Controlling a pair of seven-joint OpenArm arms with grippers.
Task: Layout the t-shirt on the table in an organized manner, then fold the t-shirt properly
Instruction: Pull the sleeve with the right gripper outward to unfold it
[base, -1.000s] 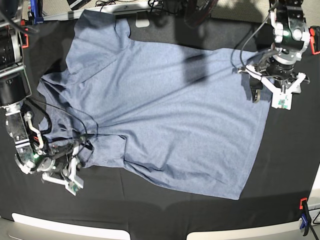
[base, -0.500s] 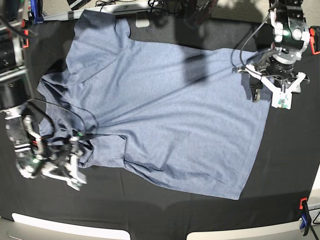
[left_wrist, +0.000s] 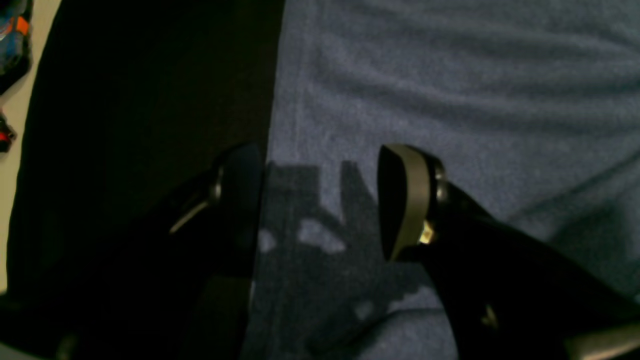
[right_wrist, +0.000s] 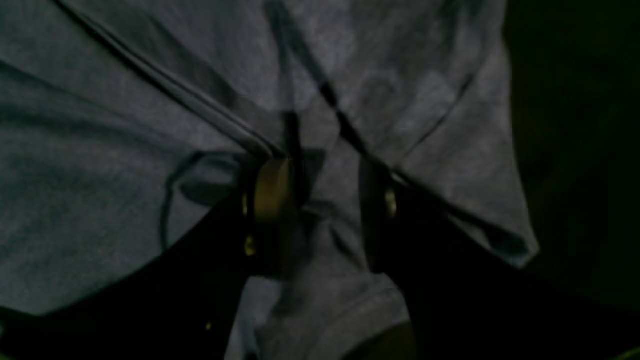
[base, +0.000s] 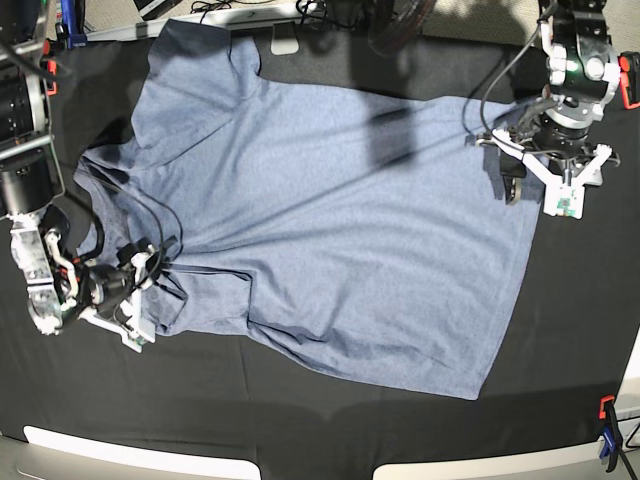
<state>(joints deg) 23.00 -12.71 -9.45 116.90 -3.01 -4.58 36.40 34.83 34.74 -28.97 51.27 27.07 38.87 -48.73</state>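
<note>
Black-clothed table (base: 300, 410) fills the base view, w/ an orange-blue clamp (base: 607, 432) at its near right corner. The shirt (base: 330, 240) lies spread across the middle, mostly flat, plain side up, hem toward base-view right, sleeves toward left; some wrinkles and a folded-over sleeve at lower left. Left gripper (left_wrist: 320, 200) is at the hem's far corner, jaws wide apart, holding nothing; one finger sits over bare cloth of the table, the other over the shirt, hem edge running between them. Right gripper (right_wrist: 322, 210) is at the bunched lower-left sleeve, jaws part open, straddling a ridge of fabric; can't tell if it's actually pinched.
</note>
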